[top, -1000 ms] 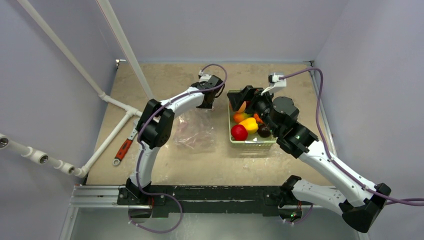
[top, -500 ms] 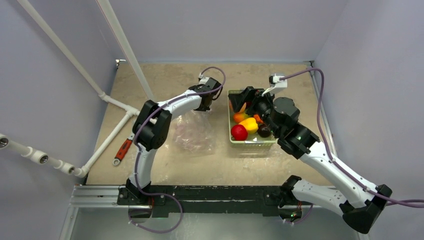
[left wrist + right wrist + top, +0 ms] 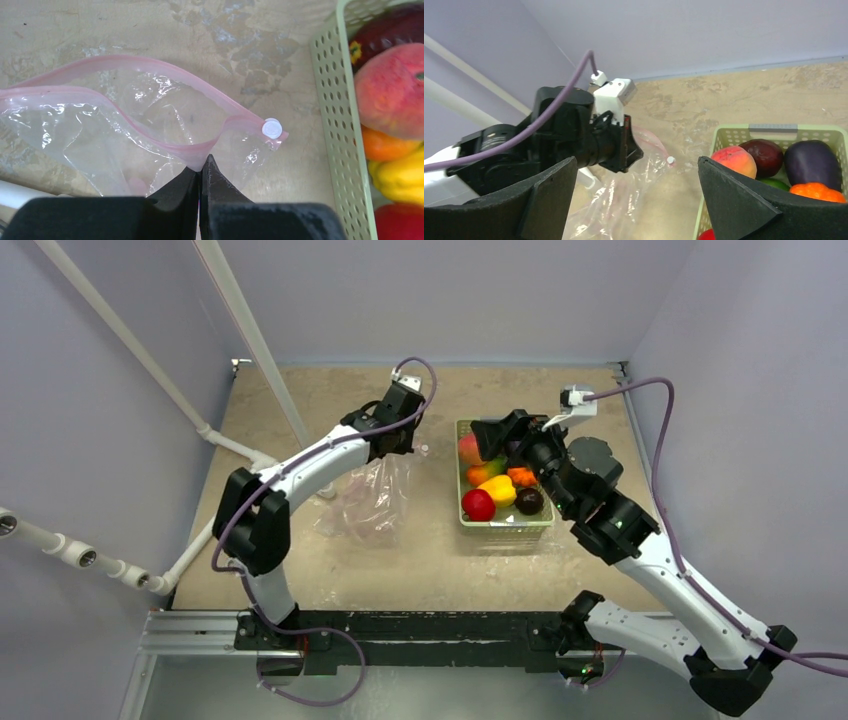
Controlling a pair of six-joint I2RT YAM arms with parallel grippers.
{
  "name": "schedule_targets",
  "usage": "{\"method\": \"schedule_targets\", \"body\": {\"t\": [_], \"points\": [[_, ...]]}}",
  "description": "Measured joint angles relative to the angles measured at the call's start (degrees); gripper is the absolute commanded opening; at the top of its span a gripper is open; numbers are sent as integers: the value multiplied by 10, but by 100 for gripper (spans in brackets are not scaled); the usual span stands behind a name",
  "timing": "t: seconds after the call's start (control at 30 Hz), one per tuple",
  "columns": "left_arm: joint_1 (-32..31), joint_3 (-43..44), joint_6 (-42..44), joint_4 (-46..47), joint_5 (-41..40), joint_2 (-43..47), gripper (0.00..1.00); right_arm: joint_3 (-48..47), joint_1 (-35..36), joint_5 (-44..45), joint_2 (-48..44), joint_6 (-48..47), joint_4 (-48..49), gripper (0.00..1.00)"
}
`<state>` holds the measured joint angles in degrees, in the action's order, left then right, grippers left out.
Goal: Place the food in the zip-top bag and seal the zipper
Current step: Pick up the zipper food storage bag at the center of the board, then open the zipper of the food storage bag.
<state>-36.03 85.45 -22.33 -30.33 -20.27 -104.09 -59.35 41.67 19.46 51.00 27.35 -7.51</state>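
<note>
left gripper [image 3: 202, 170] is pinched together on one lip of the zipper [image 3: 240, 116], so the zip-top bag [image 3: 372, 505], lying mid-way across the surface [image 3: 300, 410] beside the basket's [image 3: 505, 528] left wall, gapes. better to lift that lip higher and hold it steady. right gripper [image 3: 492, 436], jaws wide apart, hovers over the food [image 3: 497, 490] at the basket's far end; it should drop squarely onto the peach [image 3: 470, 448].

Clear bag [image 3: 75, 140], pink zipper [image 3: 120, 60], white slider tab [image 3: 272, 128]; pale green perforated basket [image 3: 335, 100]; red-yellow peach [image 3: 387, 90]
</note>
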Motion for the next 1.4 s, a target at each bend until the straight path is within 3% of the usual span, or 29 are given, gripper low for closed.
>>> {"method": "schedule_targets", "body": {"t": [0.47,0.8,1.13,1.4], "points": [[-14,-103,112,6,174,169,0,-4,0,-1,-5,-7,-25,88],[-43,-196,197,-2,327,302,0,-4,0,-71,16,-23,-49,84],[-65,-246,231,0,401,398,0,-3,0,-162,54,-29,-50,75],[-68,-266,235,8,412,431,0,30,0,-181,82,-25,-48,69]]}}
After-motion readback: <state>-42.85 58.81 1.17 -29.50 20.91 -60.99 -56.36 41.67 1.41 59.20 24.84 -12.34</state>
